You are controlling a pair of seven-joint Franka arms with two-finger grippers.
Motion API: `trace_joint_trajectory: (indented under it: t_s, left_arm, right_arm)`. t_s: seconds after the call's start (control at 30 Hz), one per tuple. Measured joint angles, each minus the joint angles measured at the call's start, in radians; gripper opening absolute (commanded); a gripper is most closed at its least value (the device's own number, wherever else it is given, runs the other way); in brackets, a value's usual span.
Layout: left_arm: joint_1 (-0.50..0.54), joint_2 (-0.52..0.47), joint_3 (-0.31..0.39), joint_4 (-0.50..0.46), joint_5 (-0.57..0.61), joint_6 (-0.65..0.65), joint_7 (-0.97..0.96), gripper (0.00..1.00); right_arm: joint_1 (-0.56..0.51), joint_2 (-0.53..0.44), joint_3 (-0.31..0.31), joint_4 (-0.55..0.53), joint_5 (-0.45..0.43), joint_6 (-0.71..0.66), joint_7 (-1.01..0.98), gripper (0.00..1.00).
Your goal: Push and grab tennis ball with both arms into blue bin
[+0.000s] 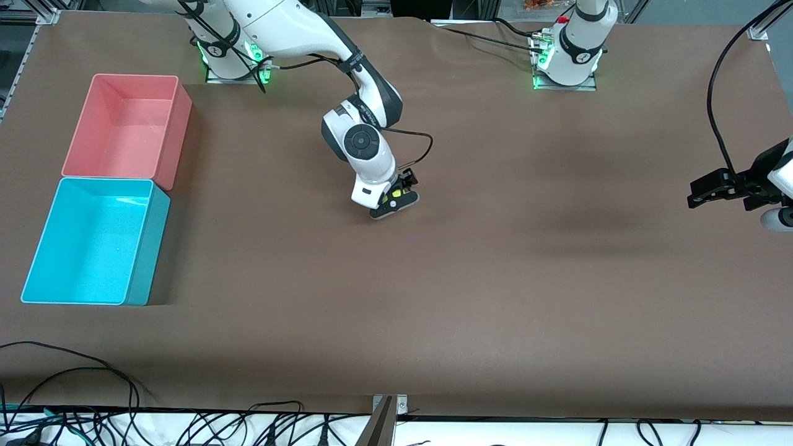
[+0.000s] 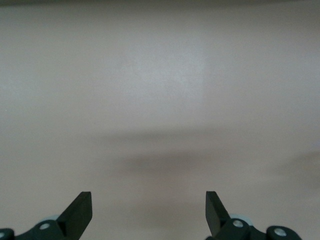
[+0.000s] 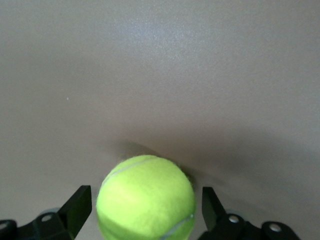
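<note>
One tennis ball (image 3: 145,198) is what we are after, and we judge it light, springy and fuzzy: it should give a little under pressure, grip well on its felt, and roll off at the least nudge on this flat brown table (image 1: 495,279). Best taken across its widest part, one finger on each flank, so it cannot squirt out.

It looks bright yellow-green, with a pale curved seam across its top and another low on its side. It sits on the table near the middle, well apart from the blue bin (image 1: 140,248), which stands at the right arm's end, nearer the front camera than the pink bin (image 1: 175,130).

We see the right gripper (image 3: 145,205) down at the table, fingers spread to either side of the ball with a thin gap on each flank; nothing is clamped yet, so far as we can tell.

We note the left gripper (image 2: 149,210) waiting above bare table at the left arm's end, fingers wide apart and empty.
</note>
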State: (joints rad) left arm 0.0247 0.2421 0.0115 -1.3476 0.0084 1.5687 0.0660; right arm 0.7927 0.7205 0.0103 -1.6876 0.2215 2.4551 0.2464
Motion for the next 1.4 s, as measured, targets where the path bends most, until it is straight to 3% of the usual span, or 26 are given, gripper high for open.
trace_joint_trajectory:
  t_s: [0.03,0.17,0.5,0.67,1.0,1.4]
  left_arm:
    - [0.000,0.000,0.000,0.000,0.000,0.000,0.000,1.00]
    - [0.000,0.000,0.000,0.000,0.000,0.000,0.000,1.00]
    - [0.000,0.000,0.000,0.000,0.000,0.000,0.000,1.00]
    - [0.000,0.000,0.000,0.000,0.000,-0.001,0.000,1.00]
    - [0.000,0.000,0.000,0.000,0.000,-0.002,0.000,1.00]
    - [0.000,0.000,0.000,0.000,0.000,-0.002,0.000,1.00]
  right_arm:
    - [0.000,0.000,-0.001,0.000,-0.001,0.000,0.000,0.29]
    - [0.000,0.000,-0.004,0.002,-0.001,0.001,-0.001,0.19]
    - [0.000,-0.014,-0.057,0.023,-0.013,-0.050,-0.021,0.18]
    - [-0.002,-0.034,-0.109,0.075,-0.015,-0.179,-0.056,0.18]
    - [-0.003,-0.063,-0.232,0.275,-0.016,-0.574,-0.142,0.19]
    - [-0.006,-0.150,-0.437,0.318,-0.016,-0.786,-0.236,0.19]
